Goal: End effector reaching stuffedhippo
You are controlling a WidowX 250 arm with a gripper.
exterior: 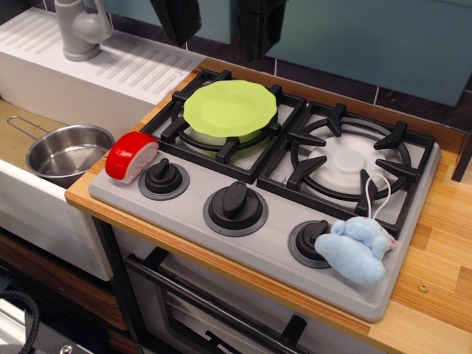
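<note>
The stuffed hippo point(358, 247) is a small pale-blue plush lying on the grey stove panel at the front right, against the right knob point(310, 237). Its white string loop point(376, 193) reaches up onto the right burner grate. My gripper point(220, 22) is at the top edge of the view, above the back of the left burner. Only its two black fingers point(177, 18) show, set wide apart and empty. It is far from the hippo, up and to the back left of it.
A lime-green plate point(230, 109) lies on the left burner. A red-and-white rounded toy point(131, 156) sits by the left knob point(163, 177). A steel pot point(70, 150) stands in the sink at left, with a grey faucet point(81, 28) behind. The wooden counter point(435, 287) borders the stove at right.
</note>
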